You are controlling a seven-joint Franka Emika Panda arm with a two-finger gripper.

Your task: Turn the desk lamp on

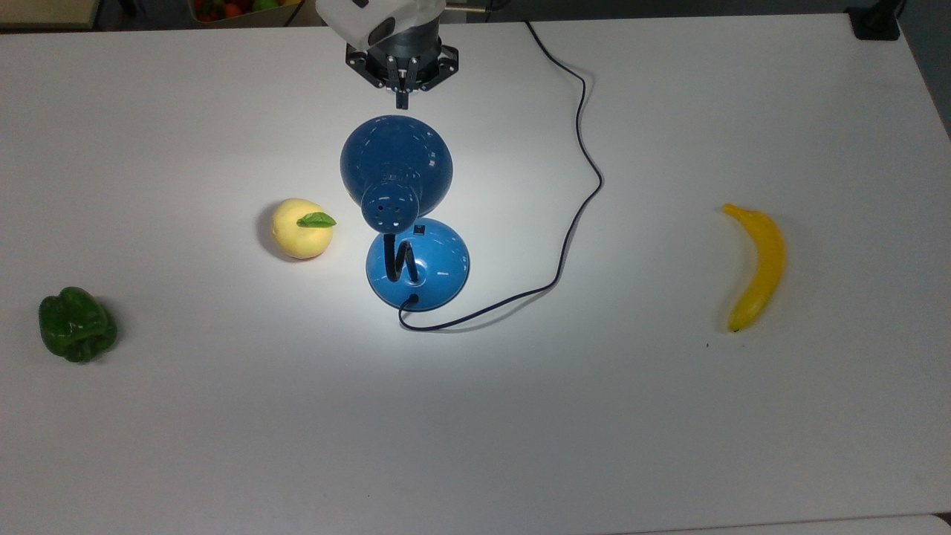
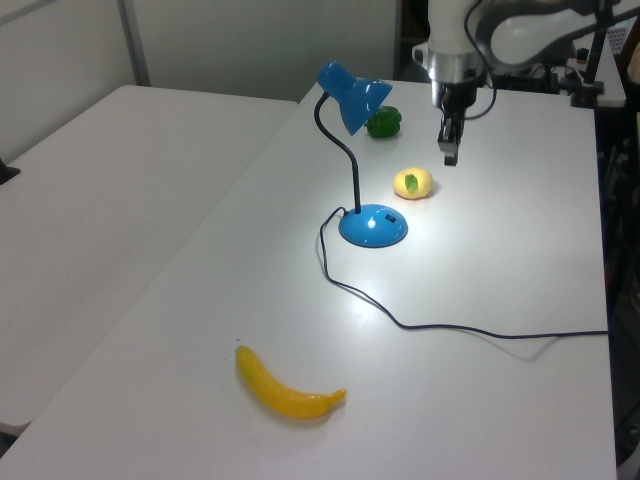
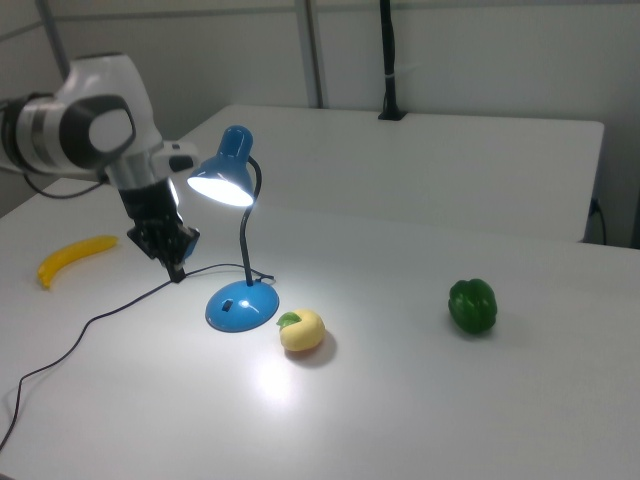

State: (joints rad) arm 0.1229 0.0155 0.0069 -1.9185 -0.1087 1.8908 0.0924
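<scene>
Right view shows the desk lamp (image 3: 238, 240) lit at table centre beside a yellow fruit (image 3: 302, 330). My gripper (image 1: 402, 100) hangs clear above, fingers pressed together, empty. I judge switching done; next, retreat.

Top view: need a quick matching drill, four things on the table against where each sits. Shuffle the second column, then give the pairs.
Things:
1. desk lamp
2. banana
3. green bell pepper
4. yellow apple

Places, by the top view:
A. far left of the table
B. just left of the lamp's base
C. middle of the table, lit
D. right side, lying alone

Pairs: 1-C, 2-D, 3-A, 4-B
</scene>
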